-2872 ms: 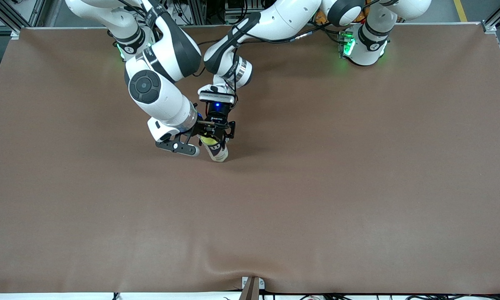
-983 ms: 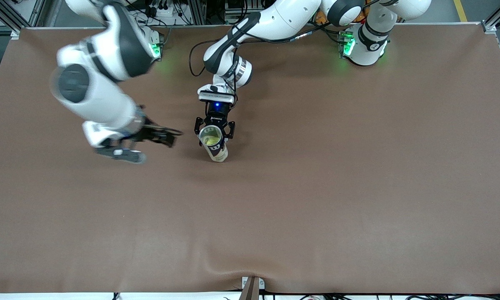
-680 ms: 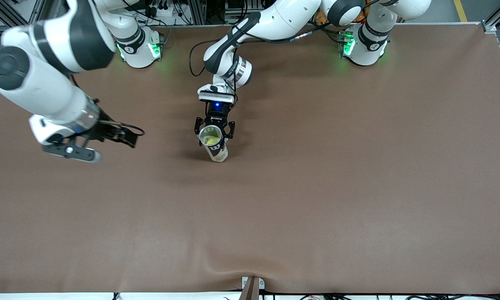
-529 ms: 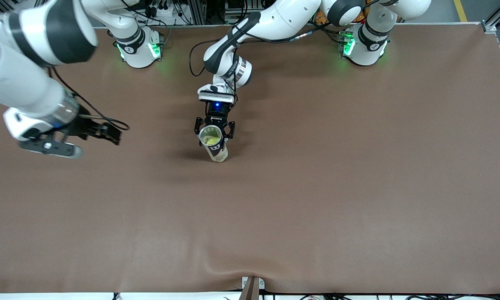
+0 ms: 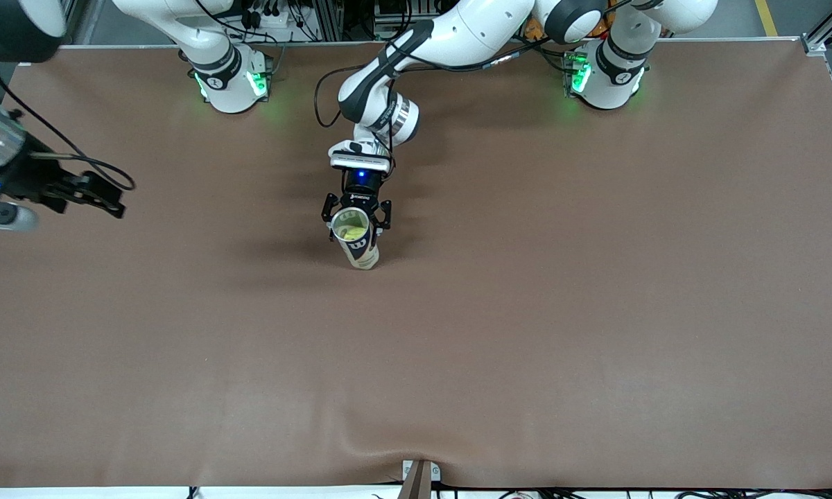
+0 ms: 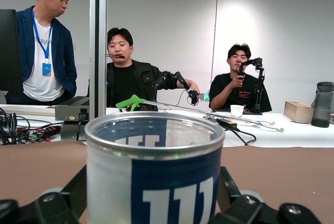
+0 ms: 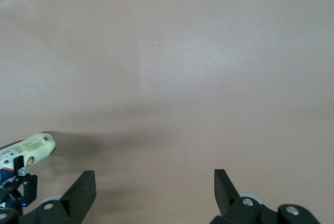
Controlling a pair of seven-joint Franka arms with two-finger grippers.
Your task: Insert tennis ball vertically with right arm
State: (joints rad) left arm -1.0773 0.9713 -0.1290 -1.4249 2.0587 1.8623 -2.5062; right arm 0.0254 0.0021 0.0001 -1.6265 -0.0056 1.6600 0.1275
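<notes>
- The tennis ball is inside the can; its yellow-green top shows through the open mouth of the can in the front view.
- The can stands upright on the brown surface, about midway between the 2 arm bases and nearer to the front camera than both of them. It is white and dark blue with a white "W" mark, and its rim is metallic.
- The left tool is down at the can, with 1 finger on each side of the upper part of the can. In the left wrist view the can fills the space between the 2 black fingers, and a thin gap seems to show on each side, so the fingers look spread and not pressing the wall.
- The right tool is in the air over the right arm's end of the surface, well apart from the can. Its fingers are spread wide with nothing between them.
- In the right wrist view only bare brown surface lies under the right tool, and the can shows small at the edge of that picture.
</notes>
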